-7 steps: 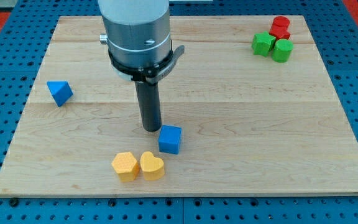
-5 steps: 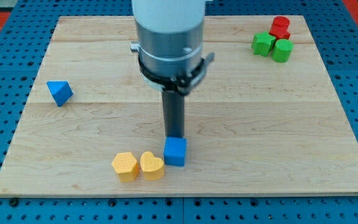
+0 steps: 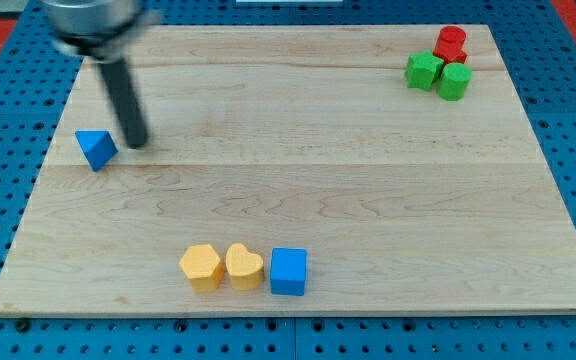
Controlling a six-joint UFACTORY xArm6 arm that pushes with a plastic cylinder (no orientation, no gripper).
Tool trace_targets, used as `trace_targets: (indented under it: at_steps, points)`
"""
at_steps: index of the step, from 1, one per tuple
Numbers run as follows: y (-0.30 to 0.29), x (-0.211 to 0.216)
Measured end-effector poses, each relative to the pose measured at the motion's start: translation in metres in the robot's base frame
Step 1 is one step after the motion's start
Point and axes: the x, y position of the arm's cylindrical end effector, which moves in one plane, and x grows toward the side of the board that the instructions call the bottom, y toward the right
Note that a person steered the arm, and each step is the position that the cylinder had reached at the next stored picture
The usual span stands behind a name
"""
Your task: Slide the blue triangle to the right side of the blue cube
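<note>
The blue triangle lies near the board's left edge. The blue cube sits near the bottom edge, touching the right side of a yellow heart. My tip is blurred by motion and stands just to the right of the blue triangle, close to it or touching it. The cube is far from the tip, toward the view's lower right.
A yellow hexagon-like block sits left of the yellow heart. At the top right are two red blocks and two green blocks in a tight cluster. The wooden board lies on a blue pegboard.
The blue cube was pushed down and slightly right to sit beside the yellow heart. My tip then swept from the cube up and left to the blue triangle's right side.
</note>
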Motion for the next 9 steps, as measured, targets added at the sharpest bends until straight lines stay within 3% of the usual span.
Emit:
trace_targets:
  at_steps: [1, 3, 4, 6, 7, 8, 9]
  points:
    - [-0.049, -0.019]
    - [-0.068, 0.034]
    - [-0.058, 0.073]
    - [-0.008, 0.108]
    - [-0.022, 0.046]
    - [-0.080, 0.037]
    - [-0.080, 0.044]
